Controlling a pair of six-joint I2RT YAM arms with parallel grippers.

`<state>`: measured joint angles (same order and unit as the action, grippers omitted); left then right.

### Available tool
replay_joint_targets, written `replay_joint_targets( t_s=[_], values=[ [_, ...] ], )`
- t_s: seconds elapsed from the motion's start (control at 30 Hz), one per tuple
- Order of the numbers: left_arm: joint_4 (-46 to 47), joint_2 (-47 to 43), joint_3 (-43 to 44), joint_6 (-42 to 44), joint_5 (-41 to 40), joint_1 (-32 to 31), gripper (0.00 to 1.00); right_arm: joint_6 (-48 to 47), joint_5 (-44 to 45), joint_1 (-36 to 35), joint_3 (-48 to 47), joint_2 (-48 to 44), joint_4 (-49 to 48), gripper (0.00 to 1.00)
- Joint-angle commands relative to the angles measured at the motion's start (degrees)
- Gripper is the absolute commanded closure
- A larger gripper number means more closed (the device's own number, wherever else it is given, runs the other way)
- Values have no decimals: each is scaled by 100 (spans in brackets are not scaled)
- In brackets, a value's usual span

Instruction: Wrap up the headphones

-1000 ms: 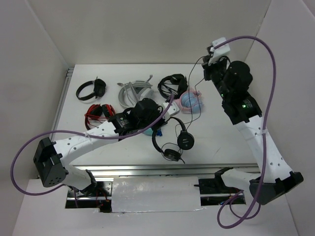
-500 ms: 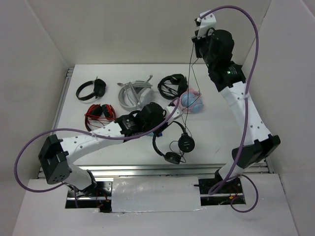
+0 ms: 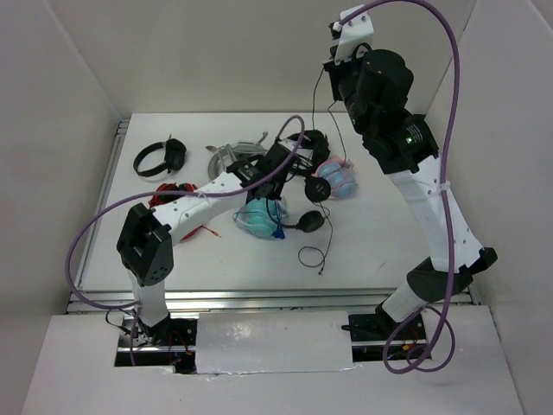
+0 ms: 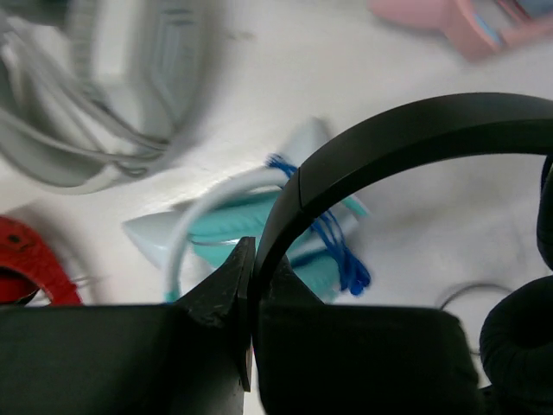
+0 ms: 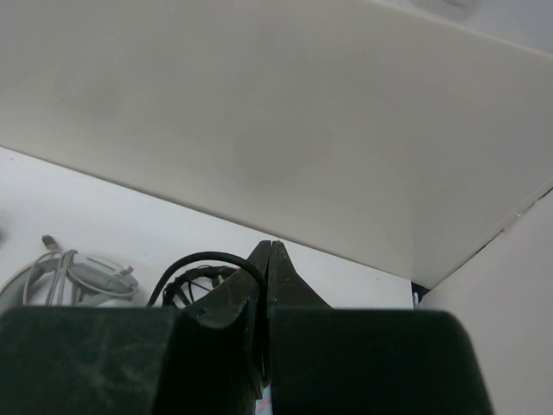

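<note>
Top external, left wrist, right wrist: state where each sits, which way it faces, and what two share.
Top external: above and behind the bases, looking down at the table; both arms show.
Left wrist: on the left arm, looking down past its fingers, shut on the headphones.
Right wrist: raised high, facing the back wall; its fingers pinch the cable.
Shared: top and left wrist both show the teal headset.

White shells and black joints made up the left arm (image 3: 194, 203) and right arm (image 3: 432, 212), each trailing a purple cable (image 3: 86, 233). The left pincer (image 4: 252, 268) was matte black.
</note>
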<state>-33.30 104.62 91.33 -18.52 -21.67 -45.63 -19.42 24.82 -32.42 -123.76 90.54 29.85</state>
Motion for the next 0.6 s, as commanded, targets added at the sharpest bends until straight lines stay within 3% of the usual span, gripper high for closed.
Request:
replay_joint_targets(
  t_s=[0.0, 0.1, 0.23, 0.4, 0.57],
  values=[
    [-677, 146, 735, -905, -696, 282, 100, -114, 515, -316, -86, -396, 240, 100],
    [-853, 269, 1035, -1257, -515, 650, 100, -202, 987, -817, 62, -598, 364, 100],
    [-950, 339, 1237, -1689, -417, 1492, 100, -177, 1499, -1458, 948, -1212, 154, 100],
    [-1239, 673, 2131, -1857, -495, 2171, 100, 210, 1341, -2160, 1363, -1609, 592, 100],
    [-1575, 903, 2724, -1620, -356, 2751, 100, 158, 2262, -2427, 1856, -1812, 172, 100]
  ],
)
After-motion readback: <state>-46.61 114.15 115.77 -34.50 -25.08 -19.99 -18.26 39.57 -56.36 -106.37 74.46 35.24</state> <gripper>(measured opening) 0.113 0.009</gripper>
